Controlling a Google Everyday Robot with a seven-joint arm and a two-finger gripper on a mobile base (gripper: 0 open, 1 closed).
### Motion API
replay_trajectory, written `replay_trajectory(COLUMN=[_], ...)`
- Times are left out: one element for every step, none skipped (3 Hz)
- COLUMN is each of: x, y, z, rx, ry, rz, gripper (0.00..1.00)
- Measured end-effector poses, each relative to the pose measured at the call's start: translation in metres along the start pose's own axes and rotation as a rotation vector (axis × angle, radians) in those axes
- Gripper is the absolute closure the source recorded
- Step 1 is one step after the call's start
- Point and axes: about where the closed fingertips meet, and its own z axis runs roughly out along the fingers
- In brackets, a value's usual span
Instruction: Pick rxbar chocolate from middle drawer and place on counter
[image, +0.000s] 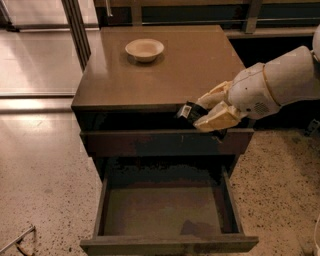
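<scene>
gripper (200, 114) clamped on rxbar chocolate (188, 111) at counter (165, 75) front edge; raise above counter lip first, then carry inward before letting go.

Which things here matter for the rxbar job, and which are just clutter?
Job:
- bar, gripped by the claw at the counter's front edge
- drawer, open
- counter

Clutter:
- bowl at the back of the counter
- thin metal piece on the floor
</scene>
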Motion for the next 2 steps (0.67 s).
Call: replay_trajectory(x=[0.000, -0.005], y=[0.000, -0.037], z=[0.000, 0.010], rx=[0.000, 0.062], ry=[0.000, 0.016], rz=[0.000, 0.021], gripper=[1.00, 1.00])
